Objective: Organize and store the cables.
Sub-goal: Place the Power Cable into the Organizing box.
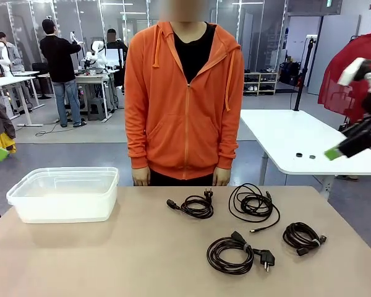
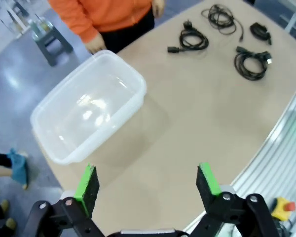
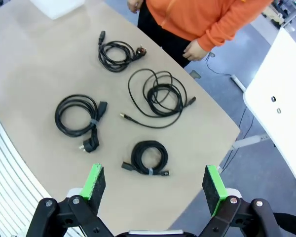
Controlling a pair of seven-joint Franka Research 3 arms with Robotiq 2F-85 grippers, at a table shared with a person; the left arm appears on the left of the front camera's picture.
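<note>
Several black cables lie coiled on the tan table (image 1: 142, 247). One coil (image 1: 196, 206) and a looser one (image 1: 253, 204) lie nearer the person; a coil with a plug (image 1: 230, 255) and a small tight coil (image 1: 303, 237) lie nearer me. My right gripper (image 3: 155, 182) hangs open high above the small coil (image 3: 149, 158), with the others (image 3: 76, 116) (image 3: 160, 94) (image 3: 116, 52) beyond it. It also shows high off the table's right side (image 1: 337, 151). My left gripper (image 2: 148, 180) is open, high over bare table beside the box. The cables (image 2: 250, 64) (image 2: 192, 39) lie far from it.
A clear plastic box (image 1: 62, 179) stands empty on the table's left part (image 2: 138, 84). A person in an orange hoodie (image 1: 185, 105) stands at the far edge, hands hanging down. A white table (image 1: 297, 136) stands behind to the right.
</note>
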